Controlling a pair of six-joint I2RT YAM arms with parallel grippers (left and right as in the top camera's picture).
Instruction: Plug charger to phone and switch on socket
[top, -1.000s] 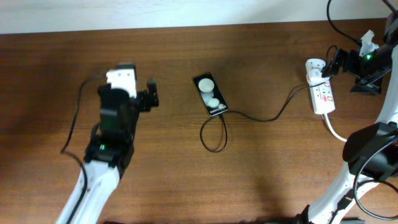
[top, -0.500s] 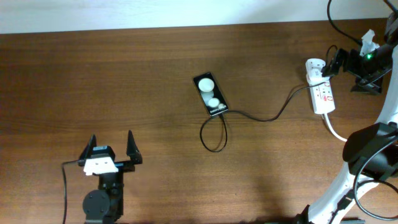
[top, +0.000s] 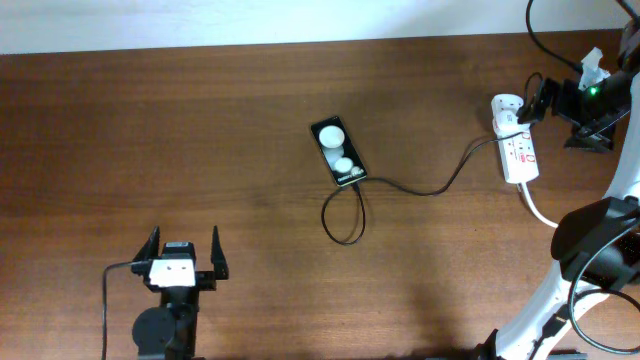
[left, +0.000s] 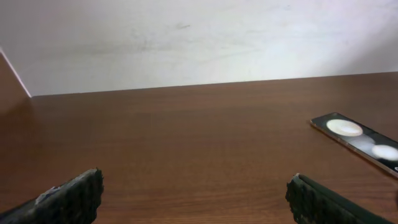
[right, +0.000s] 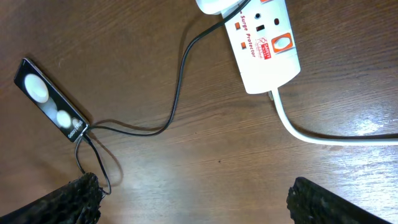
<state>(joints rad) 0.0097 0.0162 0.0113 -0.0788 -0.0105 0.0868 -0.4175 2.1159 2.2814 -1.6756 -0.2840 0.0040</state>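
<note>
Since the earlier frames the left gripper (top: 184, 242) has been drawn back from beside the phone (top: 338, 152) to the near edge of the wooden table (top: 230, 110); its ribbed black fingers are spread wide with nothing between them, and broad bare wood lies ahead of it. Nothing else is seen to have shifted. The phone, a glossy black slab with two round white patches, lies flat mid-table; the thin black charger cable (top: 420, 188) is looped just below it and meets its lettered end, though whether the plug is seated cannot be told. The white adapter (top: 505, 105) is plugged into the smooth white power strip (top: 518, 152) near the right edge; the right gripper (right: 196, 199) hangs above it, fingers held apart and empty. The strip's far end is cut off in the right wrist view; the position of its red switch (right: 282, 42) cannot be made out.
</note>
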